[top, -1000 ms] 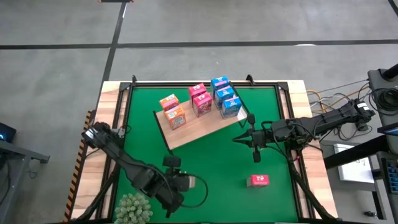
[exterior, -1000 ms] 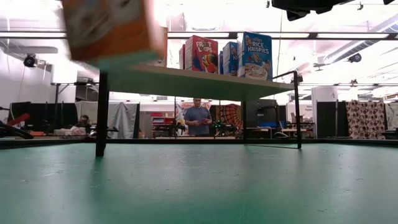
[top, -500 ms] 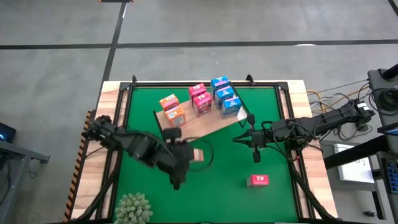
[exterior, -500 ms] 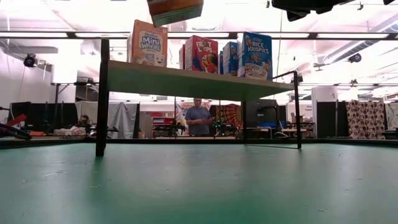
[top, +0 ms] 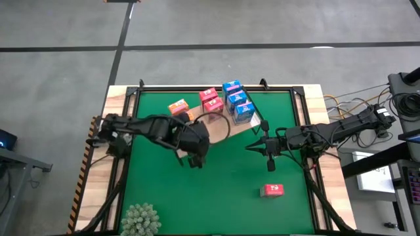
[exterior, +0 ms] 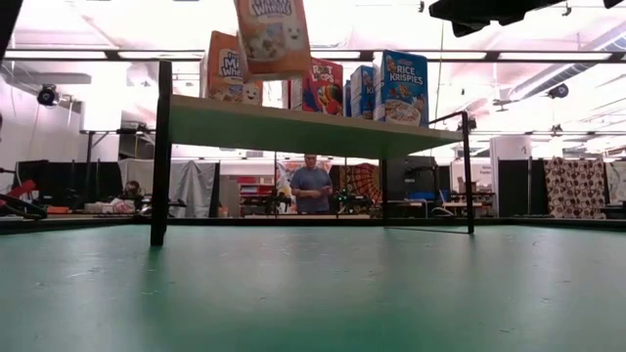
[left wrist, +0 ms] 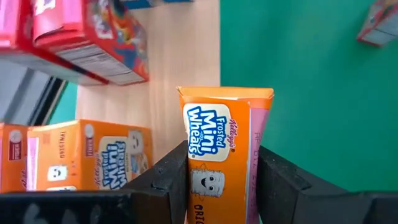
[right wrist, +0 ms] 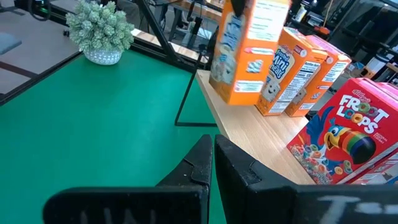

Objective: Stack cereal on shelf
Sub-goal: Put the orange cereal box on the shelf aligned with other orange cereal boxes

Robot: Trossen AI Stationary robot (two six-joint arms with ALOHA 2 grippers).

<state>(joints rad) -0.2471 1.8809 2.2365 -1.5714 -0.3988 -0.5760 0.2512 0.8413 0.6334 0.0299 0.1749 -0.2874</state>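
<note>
My left gripper (top: 193, 149) is shut on an orange cereal box (left wrist: 224, 155) above the near left part of the shelf, a light-wood board (top: 226, 130) on dark legs (exterior: 159, 156). The held box also shows in the low view (exterior: 274, 37) and in the right wrist view (right wrist: 249, 50). Orange (top: 177, 106), pink-red (top: 211, 101) and blue (top: 237, 99) boxes stand on the board. One pink-red box (top: 272, 190) lies on the green mat. My right gripper (top: 269, 157) is shut and empty beside the board's right end. My left gripper pinches the orange box between its two fingers (left wrist: 171, 180), on opposite sides of the box's upper end (left wrist: 205, 193). The fingers come from above, pointing down. The box hangs below them, slightly tilted, its lower end (exterior: 284, 70) clear above the board.
A fuzzy green plant (top: 141, 219) stands at the mat's near left corner. A dark frame (top: 216, 87) runs round the mat. A person (exterior: 311, 184) stands in the room beyond the table. Bare green mat (top: 223, 190) lies between the board and the near edge.
My left gripper has carried the orange box from the near left by the plant toward the far edge, up and over the board's near left part. The box has risen above shelf height and now hangs nearly upright over the board.
</note>
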